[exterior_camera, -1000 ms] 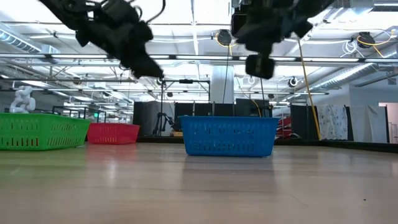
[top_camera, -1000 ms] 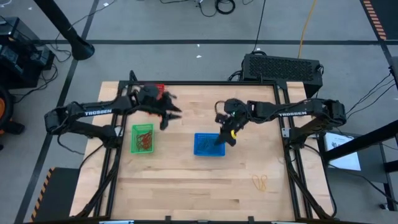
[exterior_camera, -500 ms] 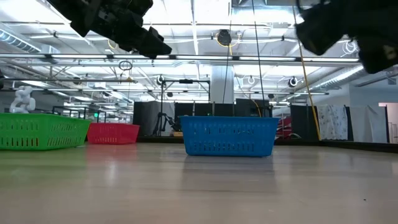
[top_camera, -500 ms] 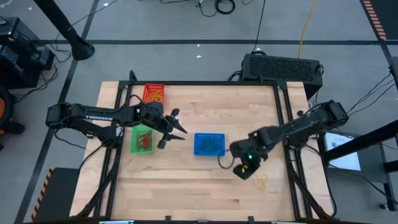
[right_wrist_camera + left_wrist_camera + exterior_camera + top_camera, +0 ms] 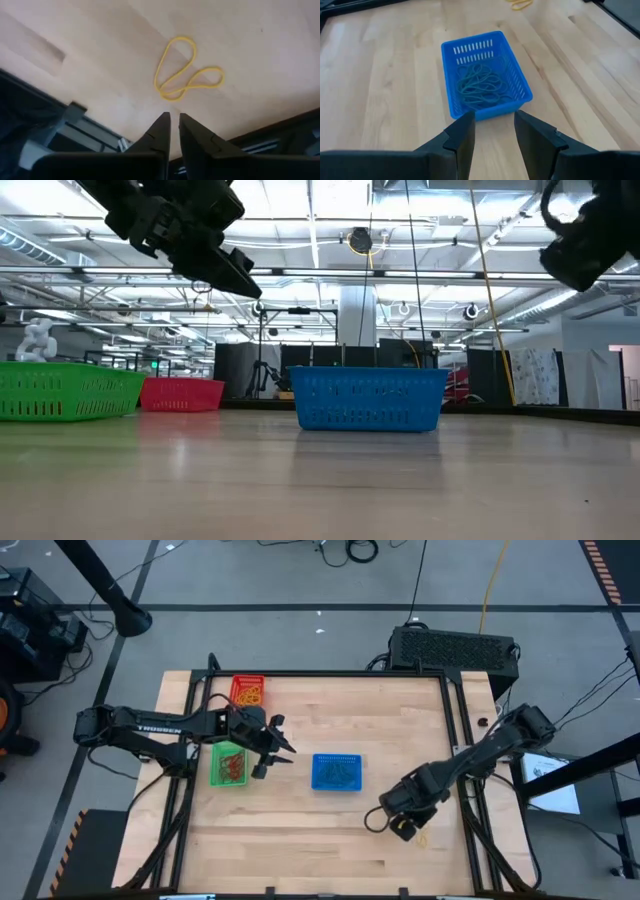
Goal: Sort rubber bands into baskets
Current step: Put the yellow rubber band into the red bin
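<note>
Even, bright overhead light. Ceiling strip lights glare in low view; arms there dark, blurred. Counter evenly lit, soft shadows. Right wrist view slightly soft.

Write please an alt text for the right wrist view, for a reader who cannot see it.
A yellow rubber band, twisted into a figure-eight shape, lies on the light wooden table just ahead of the right gripper. The two dark fingers stand nearly together and hold nothing. The table's dark edge frame shows beside them.
</note>
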`<act>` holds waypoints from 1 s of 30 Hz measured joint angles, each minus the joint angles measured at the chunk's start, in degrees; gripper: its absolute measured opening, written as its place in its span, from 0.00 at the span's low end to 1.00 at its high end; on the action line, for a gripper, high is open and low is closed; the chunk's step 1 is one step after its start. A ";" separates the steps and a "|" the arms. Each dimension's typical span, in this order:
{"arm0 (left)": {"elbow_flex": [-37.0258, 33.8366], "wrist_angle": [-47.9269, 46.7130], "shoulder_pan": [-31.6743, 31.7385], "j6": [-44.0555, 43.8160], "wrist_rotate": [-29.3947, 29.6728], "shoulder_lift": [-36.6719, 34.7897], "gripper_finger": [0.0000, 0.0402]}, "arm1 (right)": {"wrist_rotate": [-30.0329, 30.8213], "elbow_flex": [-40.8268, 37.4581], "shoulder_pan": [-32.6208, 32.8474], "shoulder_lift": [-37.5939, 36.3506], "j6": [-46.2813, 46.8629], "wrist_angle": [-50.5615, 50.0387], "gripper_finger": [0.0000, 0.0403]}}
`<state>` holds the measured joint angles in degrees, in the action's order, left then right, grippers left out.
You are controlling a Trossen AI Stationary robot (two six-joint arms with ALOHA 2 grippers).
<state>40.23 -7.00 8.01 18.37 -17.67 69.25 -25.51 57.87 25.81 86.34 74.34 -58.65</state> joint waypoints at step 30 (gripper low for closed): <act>0.00 -0.07 0.13 0.00 0.66 0.37 0.36 | -13.18 -20.63 1.66 5.45 15.12 31.52 0.37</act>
<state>40.23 -7.07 8.14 18.37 -17.02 69.63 -38.69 37.23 27.47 91.79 89.47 -27.14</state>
